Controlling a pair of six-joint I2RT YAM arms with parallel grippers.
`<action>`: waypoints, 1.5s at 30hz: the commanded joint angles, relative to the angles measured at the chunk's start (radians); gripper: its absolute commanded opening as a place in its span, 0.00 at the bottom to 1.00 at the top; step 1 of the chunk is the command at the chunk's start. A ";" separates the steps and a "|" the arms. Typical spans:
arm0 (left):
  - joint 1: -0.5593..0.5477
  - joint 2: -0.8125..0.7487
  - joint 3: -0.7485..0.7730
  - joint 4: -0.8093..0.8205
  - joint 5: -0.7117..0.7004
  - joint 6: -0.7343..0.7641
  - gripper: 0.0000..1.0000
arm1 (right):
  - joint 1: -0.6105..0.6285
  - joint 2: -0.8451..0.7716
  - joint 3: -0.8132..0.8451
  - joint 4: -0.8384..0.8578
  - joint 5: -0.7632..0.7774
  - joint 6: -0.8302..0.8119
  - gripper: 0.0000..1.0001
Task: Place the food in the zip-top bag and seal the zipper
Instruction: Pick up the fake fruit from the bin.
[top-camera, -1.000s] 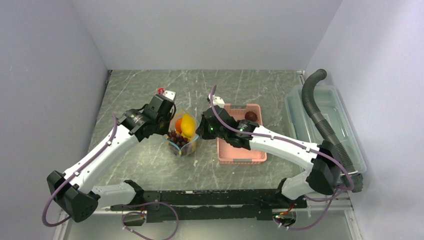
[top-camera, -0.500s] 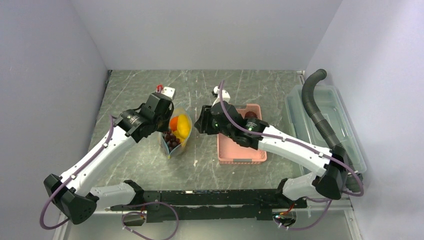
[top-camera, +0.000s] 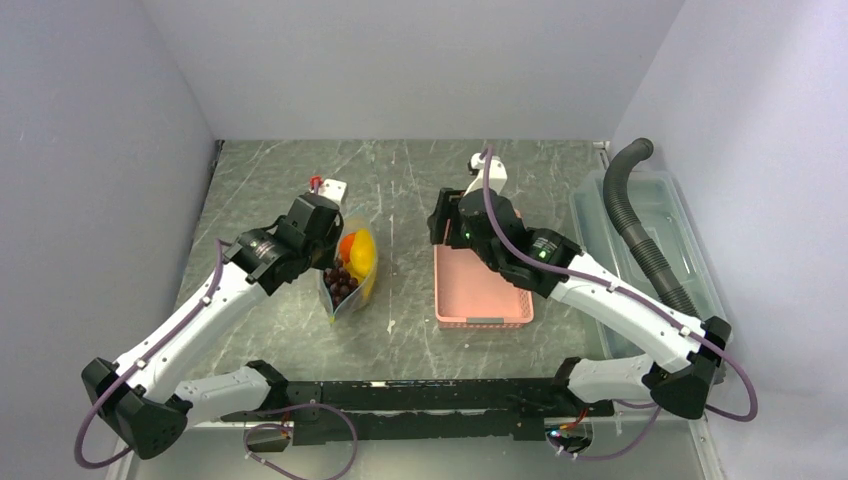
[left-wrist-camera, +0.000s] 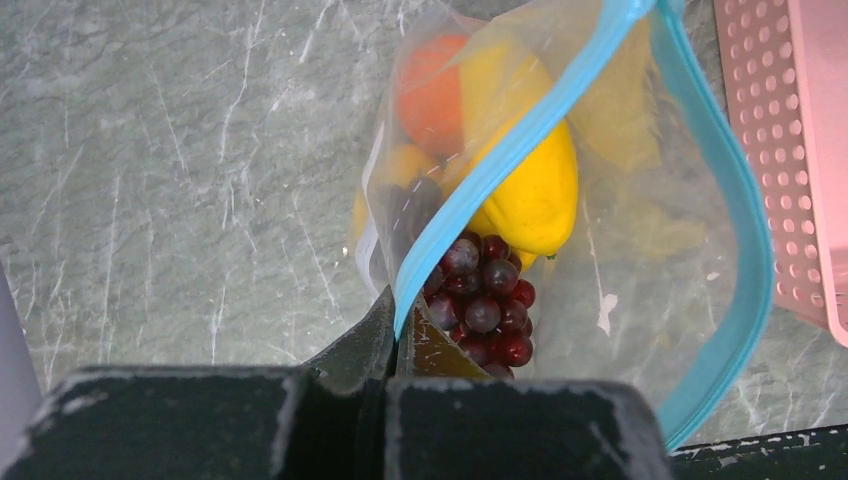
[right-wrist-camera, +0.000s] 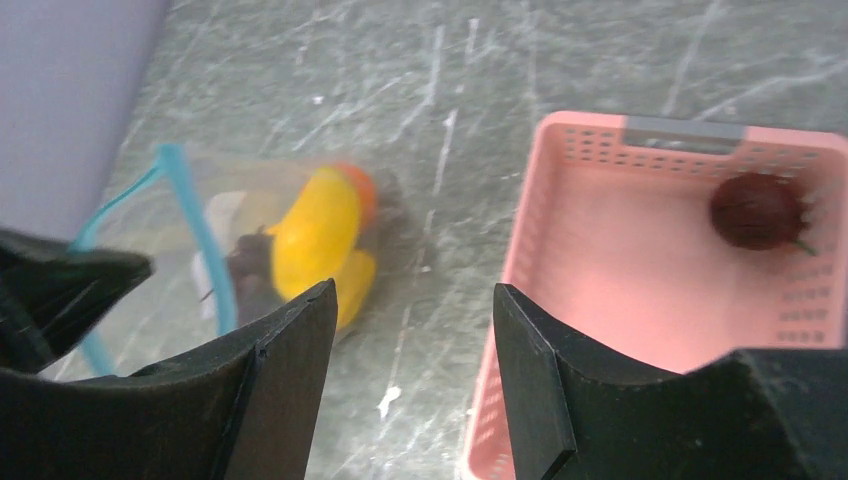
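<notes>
The zip-top bag (top-camera: 350, 292) stands on the table with its mouth gaping. Yellow pieces (left-wrist-camera: 535, 195), an orange fruit (left-wrist-camera: 430, 85) and dark grapes (left-wrist-camera: 485, 305) lie inside it. My left gripper (left-wrist-camera: 403, 315) is shut on the middle of the teal zipper's left side; from above this left gripper (top-camera: 328, 258) is at the bag's left edge. My right gripper (right-wrist-camera: 413, 290) is open and holds nothing. It hangs between the bag (right-wrist-camera: 250, 250) and the basket, right gripper (top-camera: 438, 232) clear of the bag.
A pink perforated basket (top-camera: 480, 300) lies right of the bag, and a dark red-brown round fruit (right-wrist-camera: 755, 210) rests in it. At the far right stands a clear bin (top-camera: 690, 270) with a grey ribbed hose (top-camera: 625, 205) over it.
The right gripper opened, let go of the bag's right edge and drew back to the right, over the basket. The bag sagged left, still held by the left gripper.
</notes>
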 joint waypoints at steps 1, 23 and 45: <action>0.003 -0.061 -0.008 0.044 -0.022 0.017 0.00 | -0.085 -0.024 0.020 -0.063 0.034 -0.079 0.63; 0.008 -0.148 -0.025 0.058 -0.071 0.019 0.00 | -0.343 0.257 0.021 -0.184 0.003 -0.199 0.85; 0.014 -0.133 -0.028 0.062 -0.061 0.020 0.00 | -0.441 0.585 0.130 -0.134 0.078 -0.259 0.93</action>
